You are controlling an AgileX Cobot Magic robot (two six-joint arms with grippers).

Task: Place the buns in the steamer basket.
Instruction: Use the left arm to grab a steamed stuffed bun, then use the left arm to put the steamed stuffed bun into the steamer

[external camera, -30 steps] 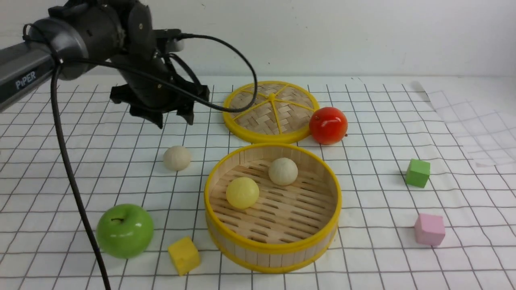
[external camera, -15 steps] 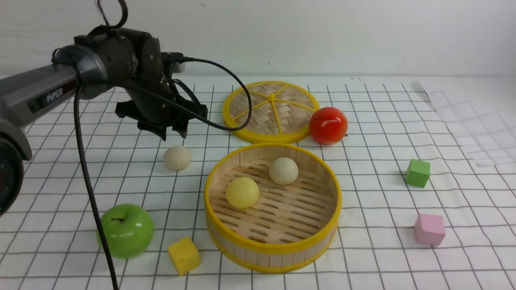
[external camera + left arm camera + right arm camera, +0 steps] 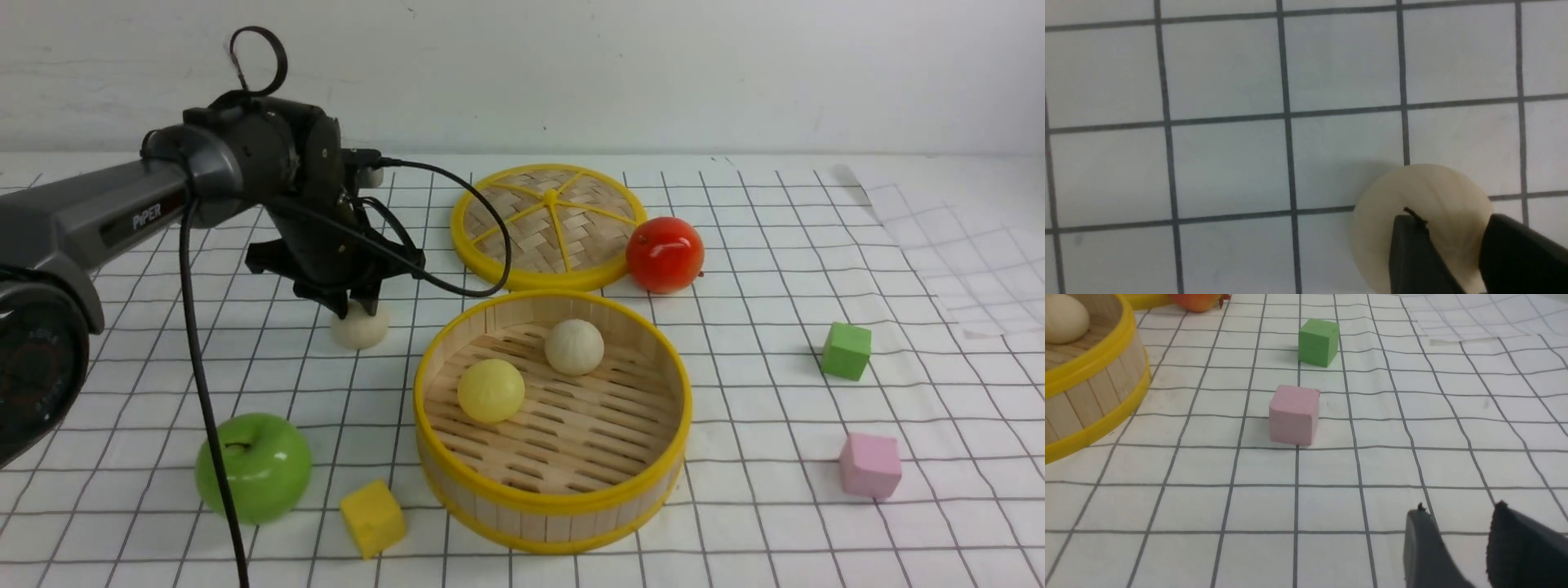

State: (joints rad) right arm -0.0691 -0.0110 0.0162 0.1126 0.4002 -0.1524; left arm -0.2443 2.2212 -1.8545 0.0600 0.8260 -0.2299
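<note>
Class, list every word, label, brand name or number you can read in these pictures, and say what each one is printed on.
"PIPER": white capital letters on the grey link of the left arm, seen in the front view.
Nothing else in any of the three views carries writing that can be read. The two wrist views show no text at all.

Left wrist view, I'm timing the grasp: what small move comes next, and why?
Probably lower slightly before closing: the left gripper holds its fingers apart at the top of the off-white matte ball bun, not down its sides, and that bun lies outside the round bamboo steamer basket.
</note>
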